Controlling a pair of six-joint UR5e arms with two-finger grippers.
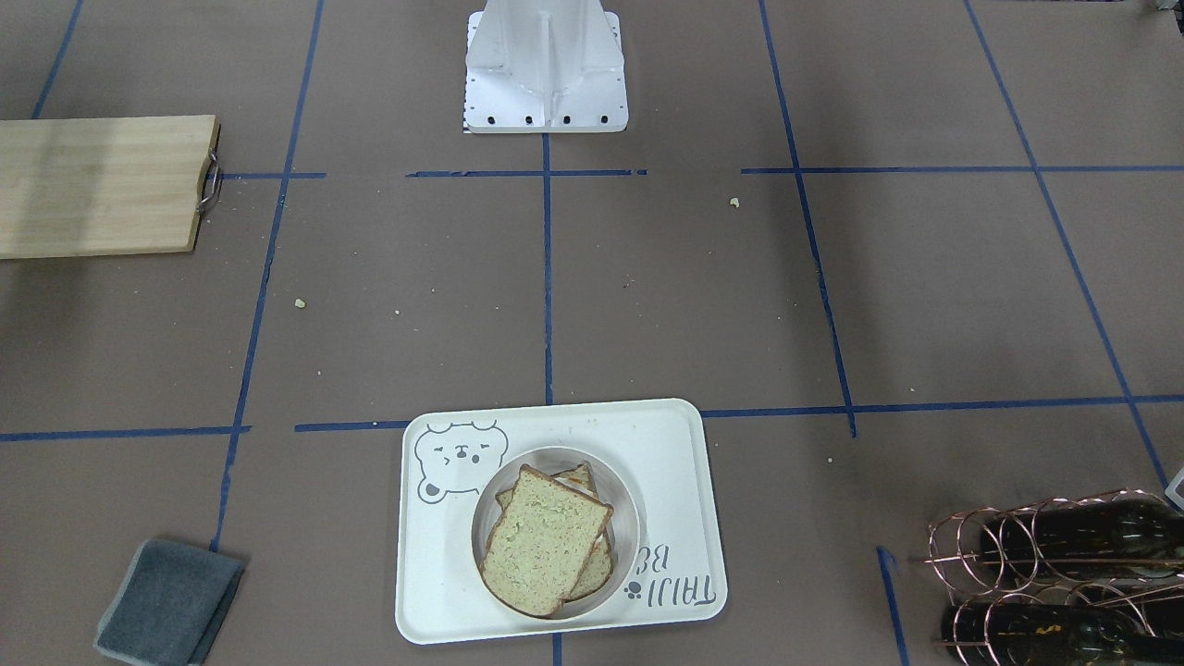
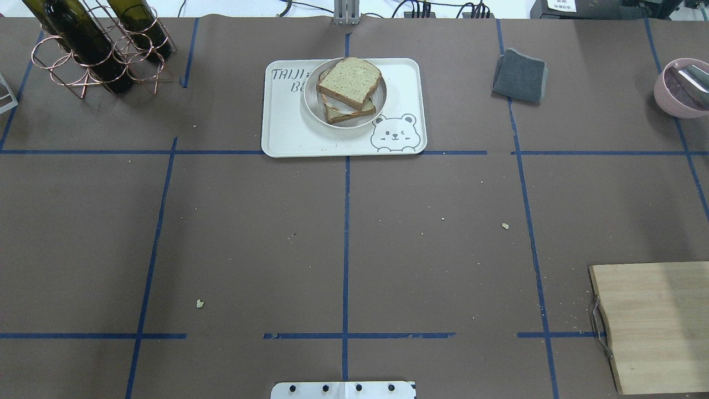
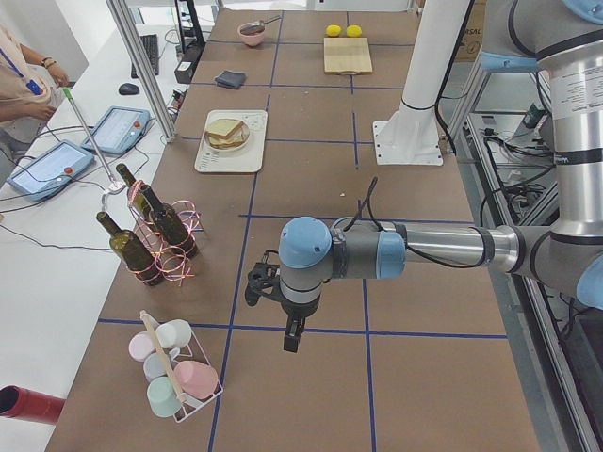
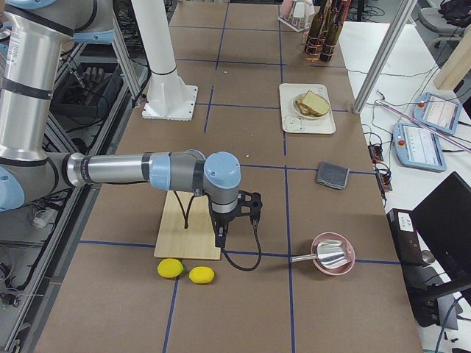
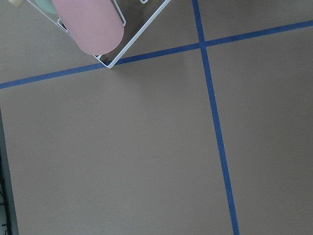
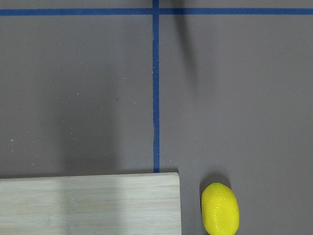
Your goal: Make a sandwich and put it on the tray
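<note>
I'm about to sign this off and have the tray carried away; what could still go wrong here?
The top bread slice sits twisted on the lower slice, overhanging it, so a jolt could slide it off. The plate sits toward one long edge of the tray, not centred, so lifting may tip it.

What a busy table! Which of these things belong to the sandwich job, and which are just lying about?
Belonging to the job:
sandwich
round plate under it
bear tray holding both

Just lying about:
wooden cutting board
grey cloth
wine bottles
pink bowl
lemons, two of them
pastel cups
</note>
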